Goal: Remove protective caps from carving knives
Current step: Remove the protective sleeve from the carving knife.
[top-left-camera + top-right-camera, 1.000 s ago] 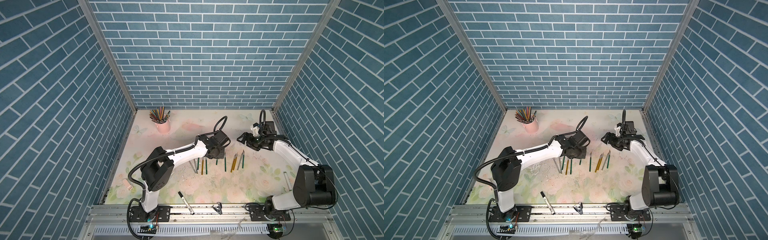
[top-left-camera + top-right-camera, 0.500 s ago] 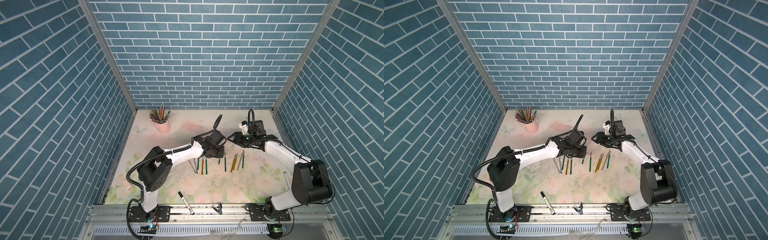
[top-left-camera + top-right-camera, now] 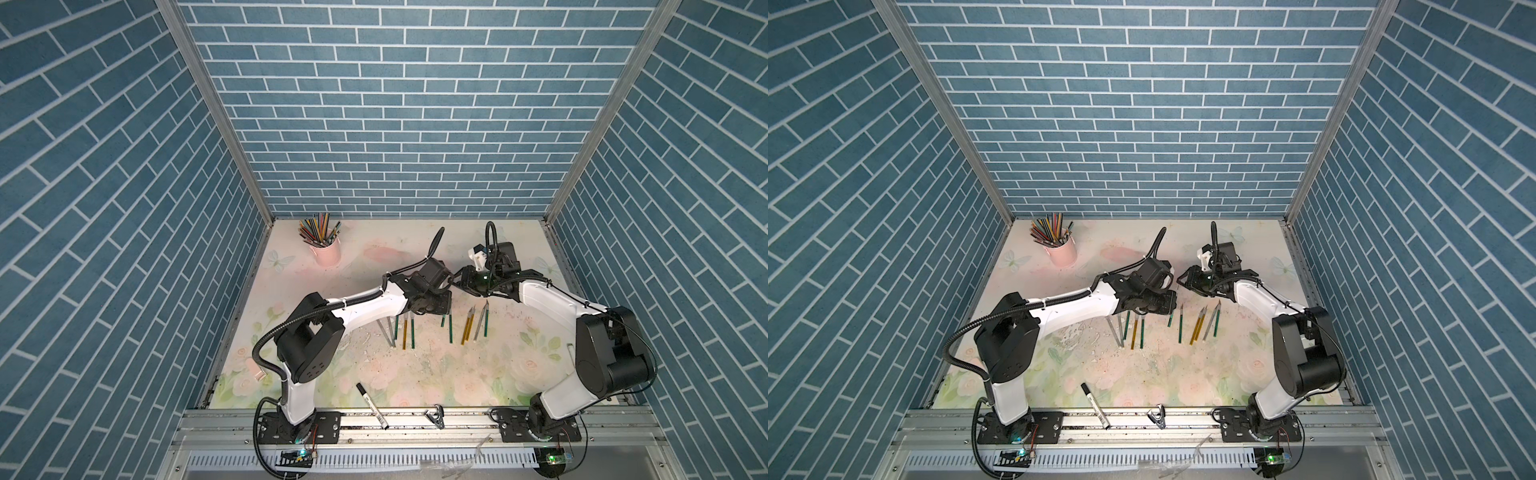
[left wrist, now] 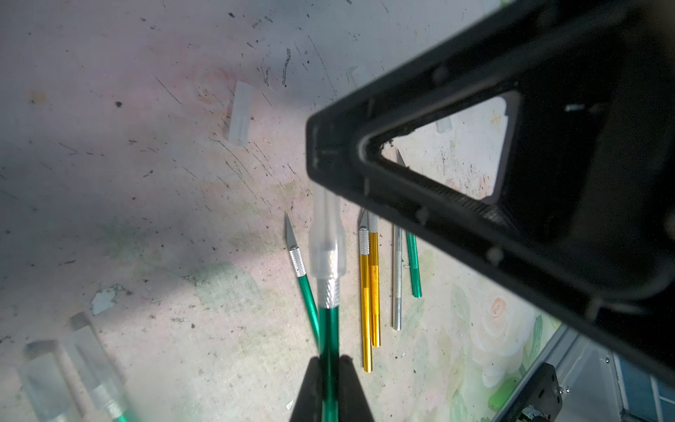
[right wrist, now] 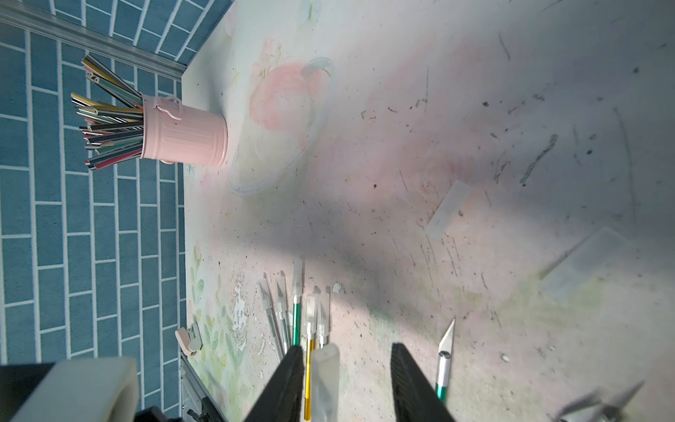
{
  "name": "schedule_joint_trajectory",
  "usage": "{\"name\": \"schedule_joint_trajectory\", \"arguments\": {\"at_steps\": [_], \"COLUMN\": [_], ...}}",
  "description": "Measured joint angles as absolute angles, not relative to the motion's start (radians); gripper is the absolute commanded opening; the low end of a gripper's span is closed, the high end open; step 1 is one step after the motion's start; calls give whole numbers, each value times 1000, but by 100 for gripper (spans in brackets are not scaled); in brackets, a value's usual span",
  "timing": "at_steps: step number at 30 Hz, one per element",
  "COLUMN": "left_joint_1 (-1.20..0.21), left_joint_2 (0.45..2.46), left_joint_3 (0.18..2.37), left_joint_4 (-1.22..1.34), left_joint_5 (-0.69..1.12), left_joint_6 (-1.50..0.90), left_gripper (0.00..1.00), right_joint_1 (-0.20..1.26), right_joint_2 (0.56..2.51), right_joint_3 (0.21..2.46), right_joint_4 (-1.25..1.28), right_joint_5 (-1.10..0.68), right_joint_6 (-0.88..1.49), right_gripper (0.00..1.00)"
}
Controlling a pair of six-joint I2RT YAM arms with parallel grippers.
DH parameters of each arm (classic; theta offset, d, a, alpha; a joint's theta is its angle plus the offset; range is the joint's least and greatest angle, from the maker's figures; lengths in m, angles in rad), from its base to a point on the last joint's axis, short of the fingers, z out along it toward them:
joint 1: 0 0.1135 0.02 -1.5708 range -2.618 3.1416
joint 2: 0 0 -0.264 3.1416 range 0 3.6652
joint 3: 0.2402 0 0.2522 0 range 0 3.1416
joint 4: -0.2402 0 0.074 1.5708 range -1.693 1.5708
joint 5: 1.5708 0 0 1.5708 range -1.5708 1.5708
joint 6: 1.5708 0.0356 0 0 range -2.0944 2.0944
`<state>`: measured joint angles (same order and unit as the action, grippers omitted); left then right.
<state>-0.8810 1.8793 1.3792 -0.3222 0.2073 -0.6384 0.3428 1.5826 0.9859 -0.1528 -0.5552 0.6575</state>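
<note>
My left gripper is shut on the green handle of a carving knife and holds it above the mat. A translucent protective cap covers its blade. My right gripper faces it, and that cap stands between its fingers, close to one and clear of the other, so it is open. In both top views the grippers meet mid-mat. Several capped knives and bare-bladed knives lie in a row. Loose caps lie on the mat.
A pink cup of coloured pencils stands at the back left. A black-capped white marker and a metal clip lie at the front edge. A small beige clip sits by the left wall. Brick walls close in three sides.
My right arm has swung left to meet the left gripper, and its jaws have narrowed around the cap. The left gripper has shifted a little towards the back with the knife.
</note>
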Motion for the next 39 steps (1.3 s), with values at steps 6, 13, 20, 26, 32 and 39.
{"name": "schedule_joint_trajectory", "arguments": {"at_steps": [6,13,20,26,32,39], "left_joint_1": [-881,-881,-878,-876,-876,-876], "left_joint_2": [1879,1879,1879,1879,1879,1879], "left_joint_3": [1379,1379,1379,1379,1379,1378], "left_joint_4": [-322,-323,-322,-323,-324,-329], "left_joint_5": [207,204,203,202,190,177], "left_joint_6": [-638,-638,-638,-636,-628,-620], "left_gripper": [7,7,7,7,7,7], "right_joint_1": [358,372,380,382,382,382], "right_joint_2": [1585,1590,1593,1593,1597,1610], "right_joint_3": [986,986,968,964,964,966], "right_joint_4": [-139,-125,-113,-109,-98,-89], "right_joint_5": [-556,-557,-558,-558,-562,-565], "right_joint_6": [671,684,690,707,721,729], "right_gripper": [34,30,22,17,8,6]}}
